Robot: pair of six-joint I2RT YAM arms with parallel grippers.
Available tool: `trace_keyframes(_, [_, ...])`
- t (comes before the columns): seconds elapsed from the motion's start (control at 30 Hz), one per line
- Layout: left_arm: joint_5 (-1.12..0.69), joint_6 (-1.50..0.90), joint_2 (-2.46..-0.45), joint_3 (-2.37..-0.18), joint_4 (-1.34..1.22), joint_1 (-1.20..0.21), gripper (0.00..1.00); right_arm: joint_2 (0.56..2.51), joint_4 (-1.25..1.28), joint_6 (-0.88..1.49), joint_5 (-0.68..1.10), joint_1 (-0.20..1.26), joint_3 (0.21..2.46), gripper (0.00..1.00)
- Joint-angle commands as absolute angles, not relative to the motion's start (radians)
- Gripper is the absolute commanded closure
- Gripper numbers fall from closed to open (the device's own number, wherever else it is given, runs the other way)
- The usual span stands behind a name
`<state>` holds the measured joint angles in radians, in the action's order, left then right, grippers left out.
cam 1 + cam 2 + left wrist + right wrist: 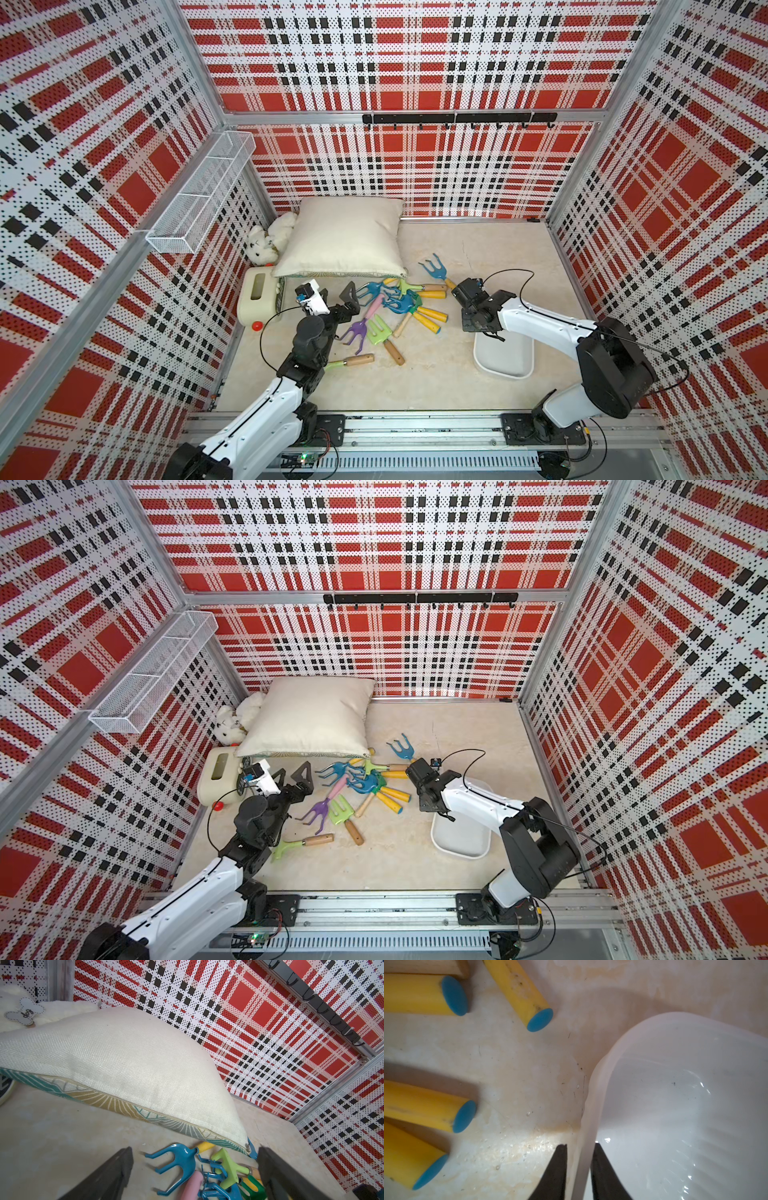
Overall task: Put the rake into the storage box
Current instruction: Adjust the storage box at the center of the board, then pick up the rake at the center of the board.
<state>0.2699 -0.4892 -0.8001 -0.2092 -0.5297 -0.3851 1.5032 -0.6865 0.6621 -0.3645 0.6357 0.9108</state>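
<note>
There are about ten colourful hand rakes point(399, 303), one white plastic tub point(505, 365), one cream cushion point(345, 237), one white plush dog point(262, 245), one cream slotted box point(249, 307), one wire-mesh basket point(199, 195).

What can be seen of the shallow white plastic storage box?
The shallow white plastic storage box is a smooth, glossy, slightly translucent tub with rounded corners. It looks empty, on the beige floor, partly under the right arm. The fingers of the right gripper straddle its rim, one inside, one outside.
</note>
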Motion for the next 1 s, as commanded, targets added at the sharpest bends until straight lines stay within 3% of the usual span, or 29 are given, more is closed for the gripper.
trace_keyframes(0.0, [0.275, -0.476, -0.788, -0.222, -0.534, -0.390, 0.01, 1.419, -0.693, 0.611, -0.378, 0.666, 0.911, 0.67])
trace_keyframes(0.07, [0.279, -0.476, -0.787, -0.222, -0.534, -0.389, 0.01, 1.383, -0.711, 0.608, -0.377, 0.679, 0.924, 0.43])
trace_keyframes(0.13, [0.279, -0.478, -0.786, -0.221, -0.534, -0.390, 0.01, 1.358, -0.748, 0.625, -0.392, 0.687, 0.946, 0.33])
trace_keyframes(0.37, [0.302, -0.502, -0.808, -0.224, -0.528, -0.372, 0.01, 1.330, -0.727, 0.720, -0.357, 0.823, 1.034, 0.16])
trace_keyframes(0.57, [0.166, -0.586, -0.914, -0.241, -0.519, -0.224, 0.01, 1.472, -0.583, 0.815, -0.246, 0.907, 1.123, 0.15])
trace_keyframes(0.73, [0.139, -0.597, -0.920, -0.241, -0.514, -0.186, 0.01, 1.605, -0.513, 0.909, -0.212, 0.923, 1.173, 0.32])
trace_keyframes(0.97, [0.144, -0.595, -0.894, -0.241, -0.502, -0.184, 0.01, 1.740, -0.457, 0.982, -0.174, 0.922, 1.210, 0.44])
